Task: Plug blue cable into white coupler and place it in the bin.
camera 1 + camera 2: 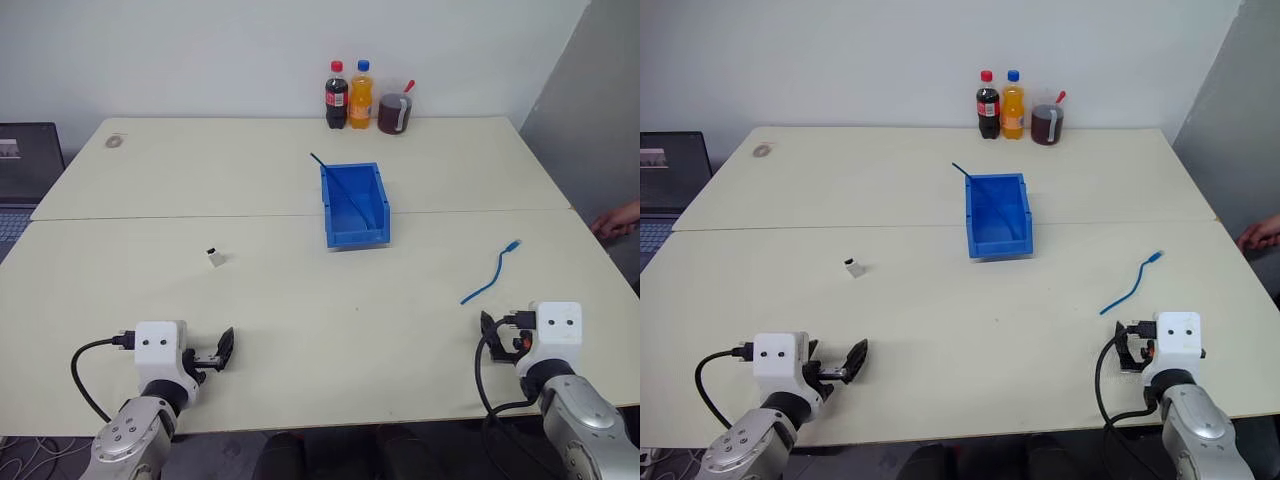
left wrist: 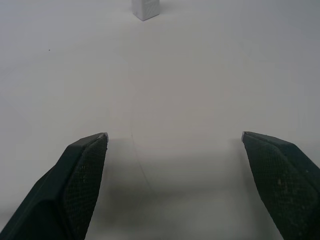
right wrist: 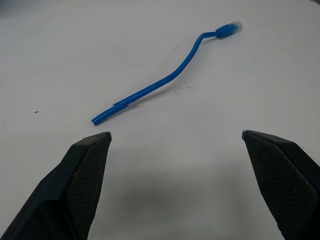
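The blue cable (image 1: 490, 277) lies wavy on the table at the right, its pale plug (image 1: 514, 243) at the far end; the right wrist view shows this cable (image 3: 160, 82) just ahead of my right gripper (image 3: 175, 136), which is open and empty. The white coupler (image 1: 215, 258) stands on the table left of centre, ahead of my left gripper (image 1: 222, 350), which is also open and empty; the coupler (image 2: 146, 9) shows far ahead of its fingers. The blue bin (image 1: 355, 205) sits in the middle of the table with a thin dark-blue strand (image 1: 345, 185) leaning across it.
Two bottles (image 1: 348, 96) and a dark jug (image 1: 394, 113) stand at the far edge by the wall. A laptop (image 1: 28, 165) sits off the table's left side. A person's hand (image 1: 615, 220) rests at the right edge. A small round mark (image 1: 116, 141) lies far left.
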{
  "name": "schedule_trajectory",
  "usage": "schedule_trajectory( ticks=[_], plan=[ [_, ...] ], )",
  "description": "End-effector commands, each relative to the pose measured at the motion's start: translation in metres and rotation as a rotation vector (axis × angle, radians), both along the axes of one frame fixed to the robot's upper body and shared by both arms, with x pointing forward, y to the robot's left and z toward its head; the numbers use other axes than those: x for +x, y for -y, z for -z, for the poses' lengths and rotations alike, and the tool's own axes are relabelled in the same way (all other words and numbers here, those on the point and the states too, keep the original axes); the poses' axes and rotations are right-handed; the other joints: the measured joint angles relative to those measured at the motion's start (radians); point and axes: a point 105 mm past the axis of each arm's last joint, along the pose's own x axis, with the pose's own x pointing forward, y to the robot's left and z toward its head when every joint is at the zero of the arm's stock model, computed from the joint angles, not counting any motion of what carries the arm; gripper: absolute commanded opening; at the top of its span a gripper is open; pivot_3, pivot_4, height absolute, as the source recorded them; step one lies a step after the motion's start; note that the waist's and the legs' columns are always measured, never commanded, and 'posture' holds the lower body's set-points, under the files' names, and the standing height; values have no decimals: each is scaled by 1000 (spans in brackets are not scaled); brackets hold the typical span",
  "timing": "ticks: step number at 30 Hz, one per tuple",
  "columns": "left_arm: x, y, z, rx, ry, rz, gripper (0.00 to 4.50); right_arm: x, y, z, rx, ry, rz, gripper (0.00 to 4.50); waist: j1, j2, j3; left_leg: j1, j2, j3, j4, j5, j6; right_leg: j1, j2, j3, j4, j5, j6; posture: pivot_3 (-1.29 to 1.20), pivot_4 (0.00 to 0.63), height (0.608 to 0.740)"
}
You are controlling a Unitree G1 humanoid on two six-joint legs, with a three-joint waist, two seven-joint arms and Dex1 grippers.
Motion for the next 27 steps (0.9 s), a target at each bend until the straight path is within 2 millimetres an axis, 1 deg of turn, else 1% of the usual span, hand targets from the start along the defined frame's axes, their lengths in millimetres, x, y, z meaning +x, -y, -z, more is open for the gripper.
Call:
schedule_trajectory(
  ticks=[1,20,27],
  plan=[
    [1,-1,-14,40,62,-13,4500,1,-1,-11,-4,49,-5,4458,0,0,0,0,0,0,0,0,0,0,0,0,0,0,0,0,150,740],
    [4,0,-16,7,85,-10,4500,0,-3,-11,-3,48,11,4458,0,0,0,0,0,0,0,0,0,0,2,0,1,0,0,0,150,740],
    [4,3,-11,-12,70,-1,4500,-1,-1,-11,4,49,24,4458,0,0,0,0,0,0,1,0,0,0,3,0,1,0,0,0,150,740]
  ],
)
